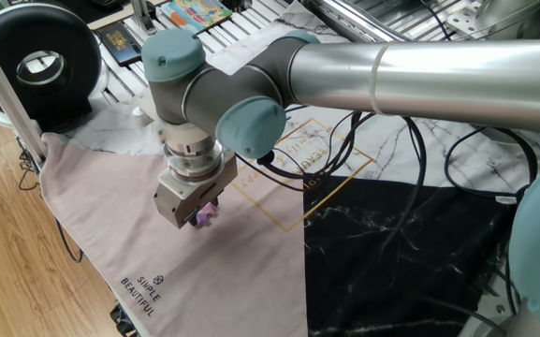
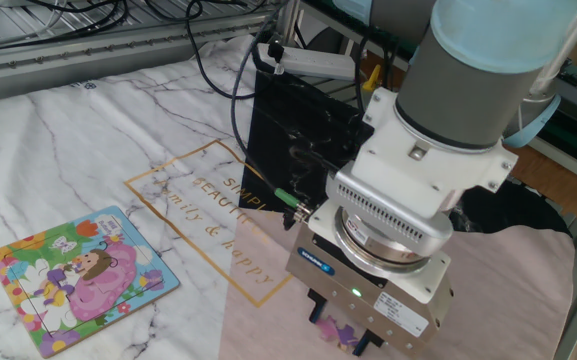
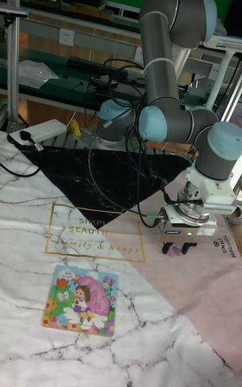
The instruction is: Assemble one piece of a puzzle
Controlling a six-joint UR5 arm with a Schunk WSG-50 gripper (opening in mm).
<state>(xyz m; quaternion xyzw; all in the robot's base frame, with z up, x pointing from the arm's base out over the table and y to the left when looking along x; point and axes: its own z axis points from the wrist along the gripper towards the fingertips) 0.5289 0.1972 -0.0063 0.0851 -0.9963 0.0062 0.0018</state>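
My gripper (image 2: pixel 340 329) points down over the pink cloth (image 1: pixel 120 215), and its two black fingers are shut on the piece (image 2: pixel 339 334), a tiny purple jigsaw piece. The gripper (image 1: pixel 199 216) and the piece (image 1: pixel 207 213) show again from the other side. In the tall view the gripper (image 3: pixel 177 248) holds the piece (image 3: pixel 173 250) just above the cloth. The puzzle (image 2: pixel 80 278), a small square board with a pink, yellow and green picture, lies flat on the white marble cloth, well to the left of the gripper. It also appears as the puzzle (image 3: pixel 81 299) in the tall view.
A black marble cloth (image 2: pixel 298 130) with cables across it lies behind the arm. Another colourful board (image 1: pixel 193 13) sits on the rack at the back. A black round device (image 1: pixel 36 61) stands at the table's left end. A white power strip (image 3: pixel 44 130) lies at the left.
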